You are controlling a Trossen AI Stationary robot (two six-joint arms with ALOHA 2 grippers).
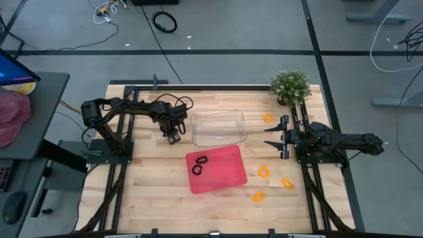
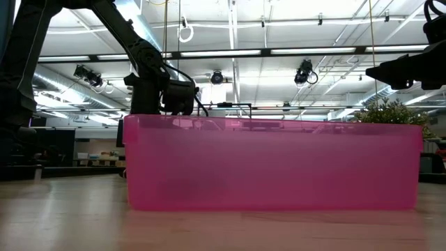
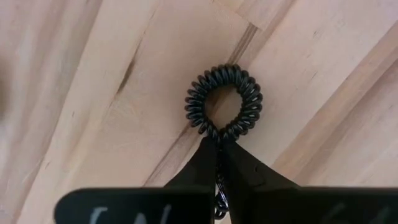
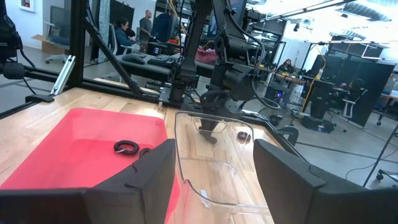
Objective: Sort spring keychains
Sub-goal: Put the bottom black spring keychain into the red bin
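Room: large open lab, grey floor crossed by dark tape lines, cables [image 1: 165,22] lying loose on it; overhead strip lights and ducting in the low view. People sit at desks far behind the table in the right wrist view.

Surface: light wooden plank table [image 1: 152,178] with a dark frame along its edges. A desk with a monitor corner and a pink cap [image 1: 12,116] stands off the table's left side.

On the table: red tray [image 1: 225,177] near the middle front; clear plastic bin [image 1: 219,127] just behind it, touching or nearly so. Small potted plant [image 1: 291,86] at the back right corner.

Left arm reaches in from the left; left gripper [image 1: 173,137] is down at the table just left of the clear bin, fingers pinched together on a black spring keychain [image 3: 224,102] that lies on the wood. Right gripper [image 1: 272,135] waits right of the clear bin, fingers apart, holding nothing.

Two black keychains [image 1: 199,165] lie in the red tray. Four orange keychains [image 1: 264,171] sit on the bare wood to the right: one near the plant, three right of the tray's front.
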